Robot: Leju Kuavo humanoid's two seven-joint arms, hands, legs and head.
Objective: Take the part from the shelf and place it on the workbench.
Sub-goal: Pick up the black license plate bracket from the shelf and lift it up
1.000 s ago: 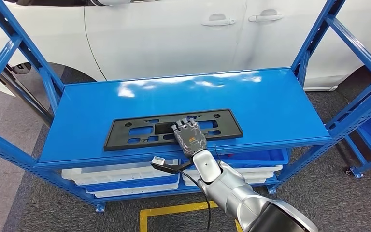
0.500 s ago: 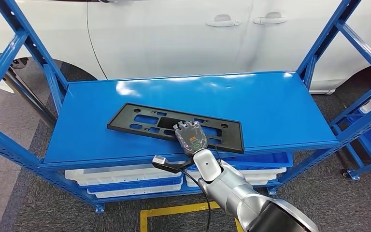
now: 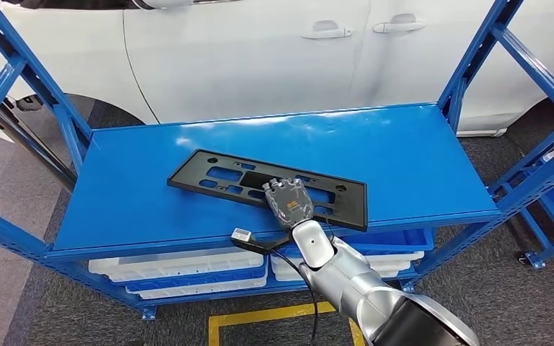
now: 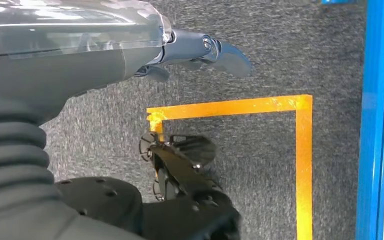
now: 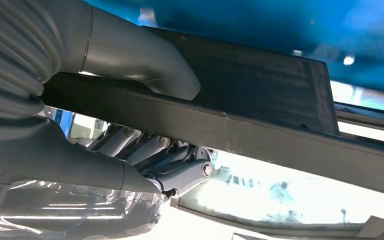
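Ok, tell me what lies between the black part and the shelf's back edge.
Bare blue shelf top, head view; the black part, gripped by the right hand, sits near the front.

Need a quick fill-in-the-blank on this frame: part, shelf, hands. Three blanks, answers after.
1. The black part lies on the top deck of the ____ shelf.
2. The ____ hand grips the part's near edge.
3. Behind the shelf stands a ____ car.
Missing words: blue; right; white
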